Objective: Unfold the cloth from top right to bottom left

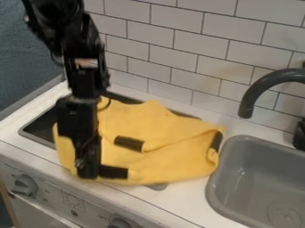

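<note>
yellow cloth point(173, 167) lies over the stove point(42, 127), part folded & wrinkled, its rt end bunched just beside the sink point(256, 164). tool point(135, 159) is down at the cloth's l side, fingers closed, pinching the cloth's edge. step in hand looks like the end of the unfold, w/ the held cloth already drawn to bottom l. next move: set the cloth down at bottom l, open the fingers & let go. tiny markings by the knob point(25, 185), no brand or label legible.
</note>
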Motion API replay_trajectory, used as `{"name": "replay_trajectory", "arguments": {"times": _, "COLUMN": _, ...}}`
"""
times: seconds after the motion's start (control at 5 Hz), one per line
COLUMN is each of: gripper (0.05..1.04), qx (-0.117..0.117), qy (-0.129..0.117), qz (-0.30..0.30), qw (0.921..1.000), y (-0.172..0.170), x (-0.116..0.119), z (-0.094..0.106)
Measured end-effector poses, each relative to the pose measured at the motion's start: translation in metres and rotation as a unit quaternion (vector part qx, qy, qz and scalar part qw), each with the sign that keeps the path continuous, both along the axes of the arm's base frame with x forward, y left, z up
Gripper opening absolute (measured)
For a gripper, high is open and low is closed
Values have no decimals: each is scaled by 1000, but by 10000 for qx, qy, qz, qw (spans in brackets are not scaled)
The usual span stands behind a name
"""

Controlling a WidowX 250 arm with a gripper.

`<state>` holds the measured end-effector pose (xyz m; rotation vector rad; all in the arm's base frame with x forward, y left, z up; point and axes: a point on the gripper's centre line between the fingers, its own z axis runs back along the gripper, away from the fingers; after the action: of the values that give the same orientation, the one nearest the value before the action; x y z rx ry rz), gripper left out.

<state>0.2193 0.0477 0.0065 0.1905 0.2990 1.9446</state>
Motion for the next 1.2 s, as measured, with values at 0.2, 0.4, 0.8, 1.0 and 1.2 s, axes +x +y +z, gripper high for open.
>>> {"name": "replay_trajectory", "arguments": {"times": 0.2, "gripper": 234, "qx": 51, "qy": 54, "qz": -51, "qw": 10000, "y": 0, "x": -1, "z": -2}}
{"name": "replay_trajectory", "arguments": {"times": 0.4, "gripper": 467, "qx": 87, "qy": 74, "qz": 4, "qw": 9999, "y": 1, "x": -1, "z": -2}}
{"name": "replay_trajectory", "arguments": {"times": 0.8, "gripper": 1008, "qx": 65, "qy": 224, "qz": 123, "qw": 9997, "y": -2, "x": -4, "z": -2}}
{"name": "replay_trajectory", "arguments": {"times": 1.0, "gripper": 1012, "qx": -32, "qy": 65, "qz": 166, "qw": 9998, "y": -5, "x": 1, "z": 8}}
{"name": "replay_trajectory", "arguments": {"times": 1.2, "gripper": 1001, "qx": -149, "qy": -182, "qz": 195, "qw": 9995, "y": -8, "x": 9, "z": 24}}
